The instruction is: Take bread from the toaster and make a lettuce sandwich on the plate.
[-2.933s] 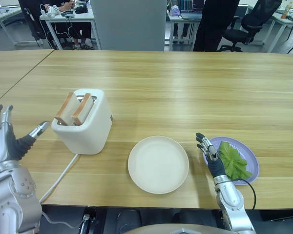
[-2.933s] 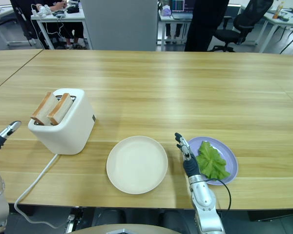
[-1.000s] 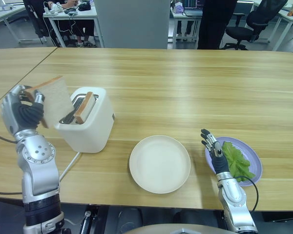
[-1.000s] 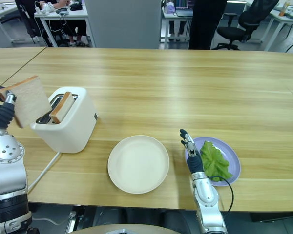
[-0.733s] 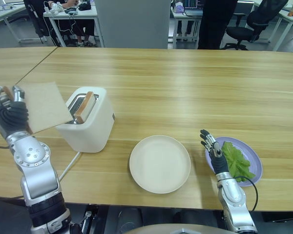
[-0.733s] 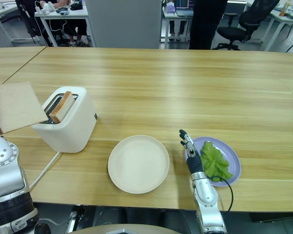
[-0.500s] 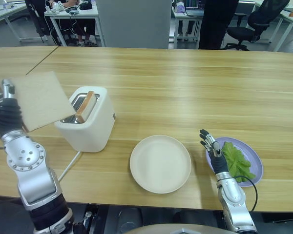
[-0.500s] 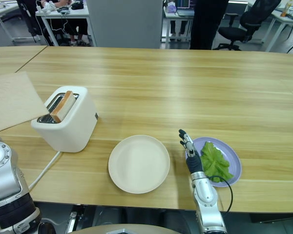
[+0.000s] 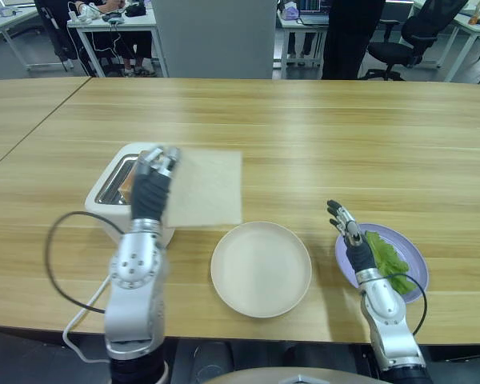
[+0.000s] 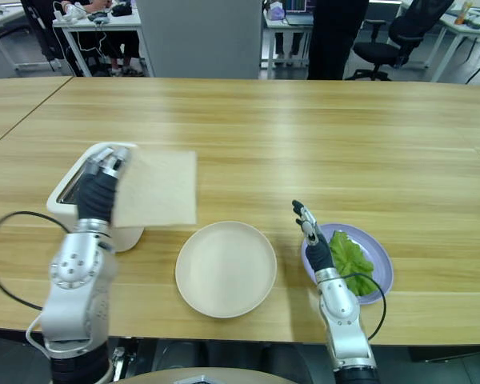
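Holding a square slice of pale brown bread [image 9: 208, 188] by its left edge, the left hand [image 9: 152, 190] has its fingers [image 9: 158, 160] closed on the slice in the left eye view. The slice lies flat in the air, just right of the white toaster [image 9: 102, 204] and beyond the far rim of the round cream plate [image 9: 261, 269], which stands bare on the wooden table [image 9: 320, 136]. The right hand [image 9: 348, 240] stands upright on the right, with its fingers stretched straight and holding nothing. It is just beside the left rim of a small purple plate [image 9: 412, 268], and a green lettuce leaf [image 9: 386, 262] lies on that plate.

From the right eye view, the left hand [image 10: 101, 190] covers much of the toaster [image 10: 62, 204], so I cannot tell what is in the slots. The slice [image 10: 158, 188] reaches right toward the cream plate [image 10: 226, 269]. The right hand [image 10: 312, 236] is near the lettuce leaf [image 10: 350, 264] but apart from it.
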